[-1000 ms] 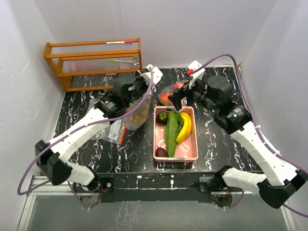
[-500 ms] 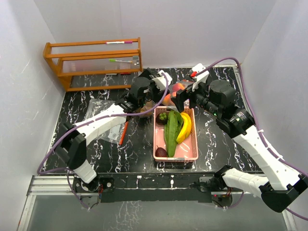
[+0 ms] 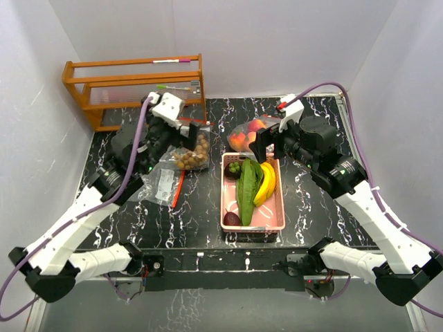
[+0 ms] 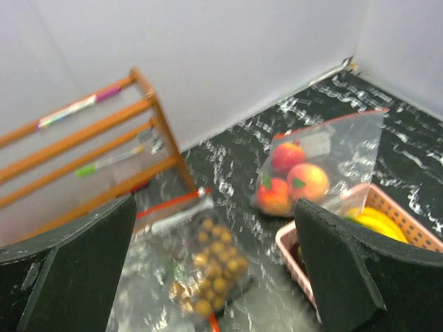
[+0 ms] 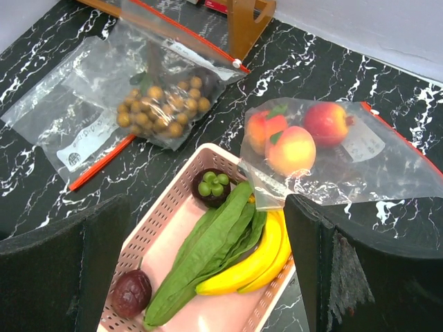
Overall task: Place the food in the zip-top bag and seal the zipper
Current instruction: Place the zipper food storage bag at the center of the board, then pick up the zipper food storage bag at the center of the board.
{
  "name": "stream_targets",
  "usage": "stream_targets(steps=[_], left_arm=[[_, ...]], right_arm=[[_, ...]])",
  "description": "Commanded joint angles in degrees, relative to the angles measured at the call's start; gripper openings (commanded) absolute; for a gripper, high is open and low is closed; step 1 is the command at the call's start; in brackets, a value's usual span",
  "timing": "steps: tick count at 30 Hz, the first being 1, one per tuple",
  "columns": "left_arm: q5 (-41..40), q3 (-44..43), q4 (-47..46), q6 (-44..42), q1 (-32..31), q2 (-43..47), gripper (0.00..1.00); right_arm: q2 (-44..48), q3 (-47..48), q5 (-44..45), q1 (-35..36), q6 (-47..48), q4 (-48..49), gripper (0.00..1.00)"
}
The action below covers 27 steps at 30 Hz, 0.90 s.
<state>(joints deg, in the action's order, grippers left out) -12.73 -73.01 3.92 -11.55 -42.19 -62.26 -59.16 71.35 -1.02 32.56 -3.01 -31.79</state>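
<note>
Both hands hang free of the worktop (image 3: 111,142). The left hand (image 4: 204,266) is spread wide and grasps nothing, and the right hand (image 5: 208,270) is released and empty too.

Directly below the right hand sits the basket (image 5: 154,223). It holds bananas (image 5: 257,259) toward the right finger, long greens (image 5: 208,252) beside them, a dark green-capped fruit (image 5: 213,185) at the end away from the wrist, and a purple fruit (image 5: 130,292) by the left finger. Beyond the right finger lies the peach bag (image 5: 360,162) with three peaches (image 5: 291,145) inside, one corner draped over the basket rim. Under the left hand lies the longan bag (image 4: 201,273), filled with longans (image 5: 156,107). Whether either zipper is fully shut I cannot tell. A flat bag (image 5: 59,131), seemingly empty, pokes out from beneath the longan bag.

The step in hand looks like the left hand laying down the filled longan bag, with fetching the next item from the basket to follow. To do the fetching well, the right hand should drop straight onto the bananas and close across their middle. It should stay clear of the draped bag corner and not crush the greens. The left hand would do best to lift one lip of the flat bag so its mouth gapes toward the right hand.
</note>
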Motion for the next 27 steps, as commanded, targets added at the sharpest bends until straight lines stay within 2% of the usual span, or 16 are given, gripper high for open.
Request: stream_targets(steps=[1,4,9,14,19,27], left_arm=[[-14.42,5.38,16.79,10.18,0.45,1.67,0.96],[-19.15,10.04,23.7,19.22,0.45,1.68,0.92],[-21.32,15.28,27.35,31.08,0.45,1.06,0.84],[-25.63,20.48,29.51,41.4,0.68,-4.14,0.88],[-21.39,27.53,20.01,42.1,0.97,-6.03,0.86],[-23.13,32.77,6.88,39.48,1.41,-11.59,0.84]], right_arm=[[0.91,0.24,0.44,-0.21,-0.86,1.56,0.98],[0.34,0.66,0.07,-0.18,-0.57,1.31,0.98],[0.01,0.83,-1.03,-0.2,-0.49,0.54,0.98],[0.8,-0.01,-2.98,-0.2,-0.86,0.85,0.98],[2.66,-0.65,-3.47,-0.16,-1.28,0.84,0.98],[4.65,-2.03,-3.99,-0.15,-2.47,0.63,0.98]])
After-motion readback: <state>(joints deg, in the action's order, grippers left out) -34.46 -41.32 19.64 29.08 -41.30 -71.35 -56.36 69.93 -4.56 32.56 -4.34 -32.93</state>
